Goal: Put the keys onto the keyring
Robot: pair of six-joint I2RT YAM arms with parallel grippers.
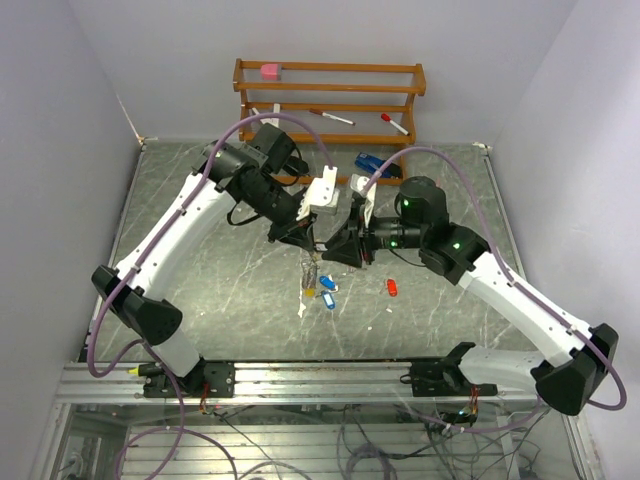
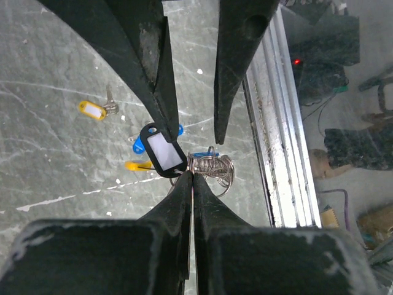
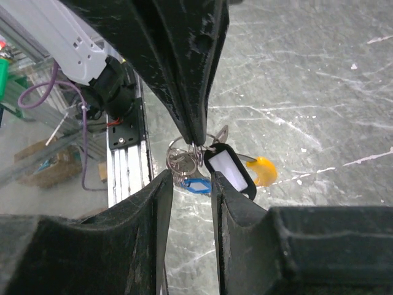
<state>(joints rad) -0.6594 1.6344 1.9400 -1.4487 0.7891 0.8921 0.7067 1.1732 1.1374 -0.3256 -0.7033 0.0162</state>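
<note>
Left wrist, keyring (image 2: 209, 167) pinched in left tool (image 2: 192, 175), black key (image 2: 163, 150) seemingly attached

The keyring (image 3: 178, 161) with keys (image 3: 232, 175) hangs by closed pincer (image 3: 191, 177)

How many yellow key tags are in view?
2. One yellow tag lies alone on the table; a second yellow tag peeks out behind the black tag. More may be hidden.

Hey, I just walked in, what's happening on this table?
The left hand is shut on the keyring, held above the table, with a black-tagged key hanging at it. The right hand, jaws apart, sits right at the ring. A yellow-tagged key and a red-tagged key lie loose on the table.
</note>
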